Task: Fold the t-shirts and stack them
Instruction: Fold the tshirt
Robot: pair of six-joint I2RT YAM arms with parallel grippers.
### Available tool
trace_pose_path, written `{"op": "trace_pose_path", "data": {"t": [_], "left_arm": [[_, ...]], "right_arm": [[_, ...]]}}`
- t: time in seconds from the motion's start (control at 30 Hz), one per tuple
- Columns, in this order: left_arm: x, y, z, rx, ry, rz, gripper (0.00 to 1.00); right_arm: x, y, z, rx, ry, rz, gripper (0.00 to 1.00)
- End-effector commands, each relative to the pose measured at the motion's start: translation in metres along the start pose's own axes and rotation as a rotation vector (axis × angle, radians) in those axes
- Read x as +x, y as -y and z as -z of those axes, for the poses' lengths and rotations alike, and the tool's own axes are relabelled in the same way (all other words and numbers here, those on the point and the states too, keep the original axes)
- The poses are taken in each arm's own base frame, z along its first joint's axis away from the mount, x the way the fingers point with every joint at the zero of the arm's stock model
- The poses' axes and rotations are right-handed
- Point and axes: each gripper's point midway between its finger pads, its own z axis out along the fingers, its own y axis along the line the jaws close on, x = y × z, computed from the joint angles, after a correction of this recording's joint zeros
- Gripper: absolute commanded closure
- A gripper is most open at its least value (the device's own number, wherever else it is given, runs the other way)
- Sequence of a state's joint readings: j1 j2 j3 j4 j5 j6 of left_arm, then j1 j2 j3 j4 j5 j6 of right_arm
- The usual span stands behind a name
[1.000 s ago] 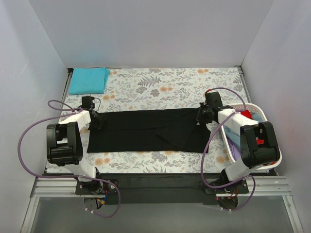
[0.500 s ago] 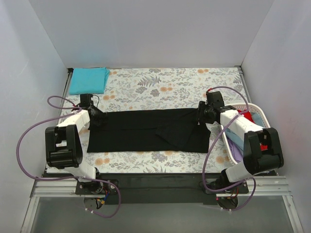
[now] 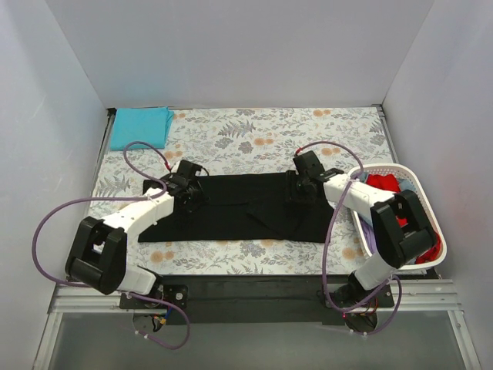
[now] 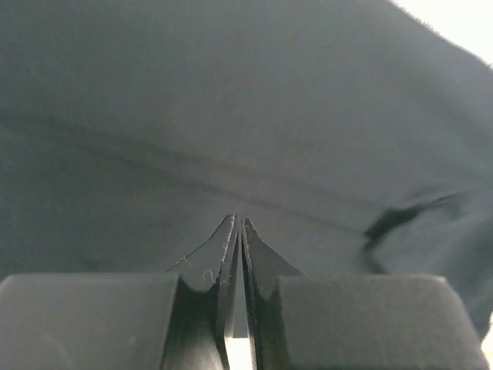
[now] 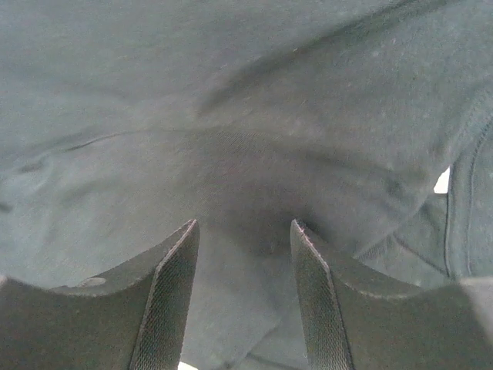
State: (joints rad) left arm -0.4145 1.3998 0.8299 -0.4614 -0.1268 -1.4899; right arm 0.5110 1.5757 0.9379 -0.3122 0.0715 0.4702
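Top view: the black shirt [image 3: 246, 210] lies as a long band across the counter [image 3: 254, 131], with the left gripper [image 3: 190, 190] and right gripper [image 3: 299, 183] over it, inside its ends; finger state is unreadable here. Left wrist view: gripper pressed together, pinch unconfirmed. Right wrist view: gripper spread above bare cloth. Advise catching every layer before folding inward.

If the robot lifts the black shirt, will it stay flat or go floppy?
Probably floppy: the black shirt lies flat with soft creases and folds. Lifted, it would likely droop from the pinch. It looks thin, so probably light.
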Motion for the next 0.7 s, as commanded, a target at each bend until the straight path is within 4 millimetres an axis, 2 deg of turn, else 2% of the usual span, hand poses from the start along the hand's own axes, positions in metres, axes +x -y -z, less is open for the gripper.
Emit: {"op": "trace_pose_path", "data": {"t": [0.0,0.17,0.23,0.27,0.33,0.37,0.4,0.47,0.5,0.57,0.6,0.63,0.67], "left_arm": [[0.023,-0.012,-0.008,-0.075,-0.028,-0.041,0.96],[0.052,-0.004,-0.023,-0.094,-0.088,-0.129,0.97],[0.062,-0.001,-0.028,-0.087,-0.116,-0.137,0.97],[0.065,0.001,-0.028,-0.079,-0.129,-0.128,0.97],[0.074,0.012,-0.031,-0.045,-0.161,-0.122,0.97],[0.079,0.019,-0.032,-0.029,-0.173,-0.107,0.97],[0.081,0.025,-0.032,-0.017,-0.182,-0.092,0.97],[0.084,0.048,-0.038,0.031,-0.206,-0.052,0.97],[0.089,0.06,-0.039,0.045,-0.219,-0.008,0.97],[0.096,0.092,-0.046,0.103,-0.241,0.025,0.97],[0.101,0.11,-0.047,0.133,-0.271,0.078,0.96],[0.099,0.137,-0.054,0.195,-0.268,0.091,0.95],[0.108,0.158,-0.052,0.243,-0.299,0.088,0.94]], "right_arm": [[-0.022,-0.001,-0.008,0.032,0.036,-0.01,0.42],[-0.035,-0.001,-0.035,0.066,0.013,0.003,0.42],[-0.037,0.005,-0.049,0.09,-0.004,0.013,0.41],[-0.053,0.002,-0.051,0.085,0.02,0.015,0.41],[-0.063,0.009,-0.068,0.078,0.0,0.012,0.4],[-0.089,0.007,-0.068,0.059,0.038,0.029,0.4],[-0.095,0.009,-0.082,0.06,0.027,0.045,0.39],[-0.118,0.008,-0.093,0.05,0.042,0.101,0.37],[-0.148,0.003,-0.103,0.042,0.081,0.118,0.35],[-0.182,0.0,-0.113,0.027,0.118,0.173,0.33],[-0.206,-0.012,-0.125,-0.007,0.14,0.194,0.32],[-0.225,-0.019,-0.128,-0.024,0.172,0.216,0.31],[-0.238,-0.025,-0.131,-0.038,0.193,0.242,0.29]]}}
